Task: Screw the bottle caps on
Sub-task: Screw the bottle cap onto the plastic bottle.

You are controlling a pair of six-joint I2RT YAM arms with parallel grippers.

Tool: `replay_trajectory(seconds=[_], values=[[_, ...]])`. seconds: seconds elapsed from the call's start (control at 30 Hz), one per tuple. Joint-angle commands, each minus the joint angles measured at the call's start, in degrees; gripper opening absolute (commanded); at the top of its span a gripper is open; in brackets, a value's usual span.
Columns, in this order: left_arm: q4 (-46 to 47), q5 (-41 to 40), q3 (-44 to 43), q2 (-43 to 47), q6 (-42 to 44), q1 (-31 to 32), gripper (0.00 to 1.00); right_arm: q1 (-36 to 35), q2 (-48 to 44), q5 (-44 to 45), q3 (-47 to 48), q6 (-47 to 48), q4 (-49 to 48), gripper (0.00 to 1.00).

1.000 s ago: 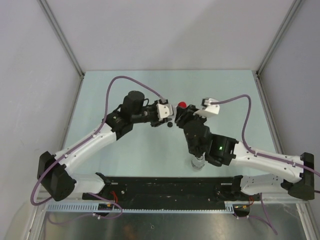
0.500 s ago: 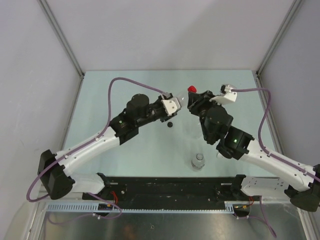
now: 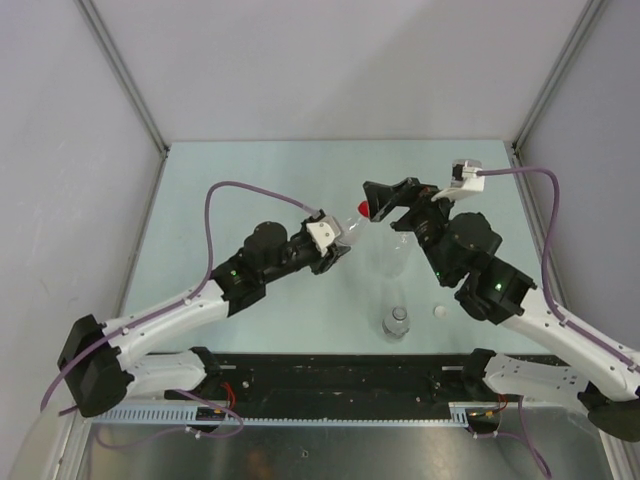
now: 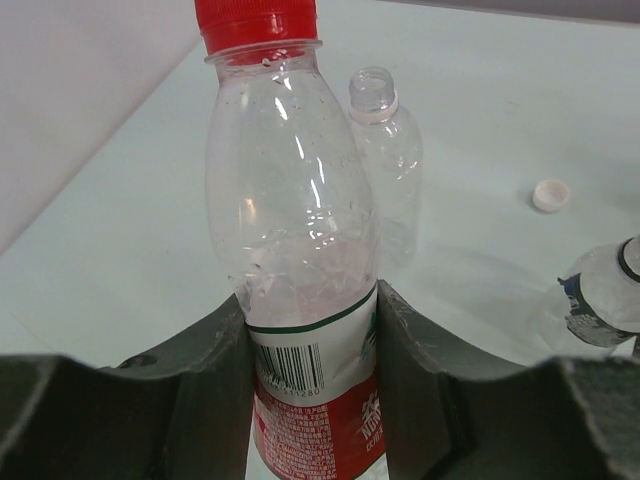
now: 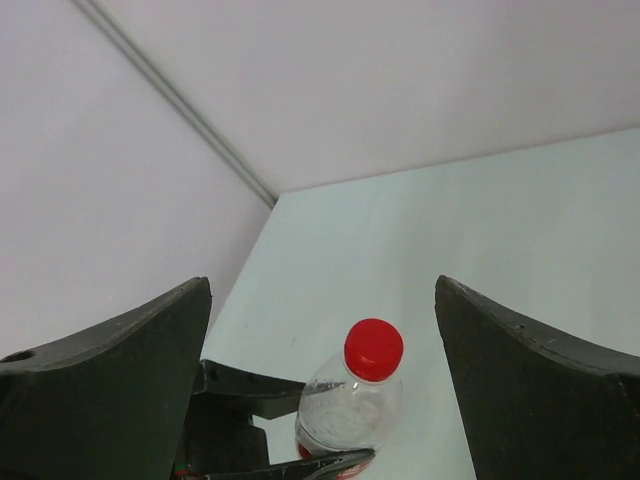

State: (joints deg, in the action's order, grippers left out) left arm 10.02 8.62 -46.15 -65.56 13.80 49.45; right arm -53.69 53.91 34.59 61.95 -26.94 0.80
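Observation:
A clear bottle with a red-and-white label stands tilted between my left gripper's jaws, which are shut on its labelled body. A red cap sits on its neck. In the top view that cap lies just left of my right gripper, which is wide open and apart from it. The right wrist view shows the red cap centred between the spread jaws, untouched. A second clear bottle stands uncapped behind. A whitish cap lies loose on the table.
A third bottle stands near the front edge between the arms' bases, with the whitish cap to its right. The uncapped bottle is under my right arm. Grey walls enclose the pale green table.
My right gripper opened and let go of the red cap, which now sits on the labelled bottle. My left gripper carried that bottle slightly nearer.

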Motion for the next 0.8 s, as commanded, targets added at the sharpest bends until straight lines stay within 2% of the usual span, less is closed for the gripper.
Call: replay_trajectory(seconds=[0.0,0.23,0.43,0.6,0.63,0.7,0.77], values=[[6.41,-0.43,1.35,3.87,-4.14,0.31,0.41,0.41,0.7,-6.96,0.84,0.96,2.13,0.99],[9.41,0.33,3.67,6.01,-7.04,0.3,0.41,0.47,3.64,-10.5,0.84,0.12,5.98,0.98],[11.17,3.33,5.23,7.0,-8.4,0.37,0.42,0.51,5.72,-13.54,0.86,1.18,2.66,0.88],[11.76,3.14,5.6,8.18,-8.88,0.31,0.42,0.57,7.43,-17.22,0.84,0.74,0.5,0.57],[11.86,3.19,5.66,8.44,-8.97,0.35,0.42,0.59,7.61,-17.64,0.86,0.44,0.42,0.46],[12.15,3.12,5.97,9.16,-9.17,0.31,0.48,0.65,7.7,-17.48,0.88,-0.21,0.69,0.14],[12.37,2.64,6.2,9.93,-9.63,0.3,0.6,0.62,7.26,-16.99,0.82,-0.22,0.92,0.04]])
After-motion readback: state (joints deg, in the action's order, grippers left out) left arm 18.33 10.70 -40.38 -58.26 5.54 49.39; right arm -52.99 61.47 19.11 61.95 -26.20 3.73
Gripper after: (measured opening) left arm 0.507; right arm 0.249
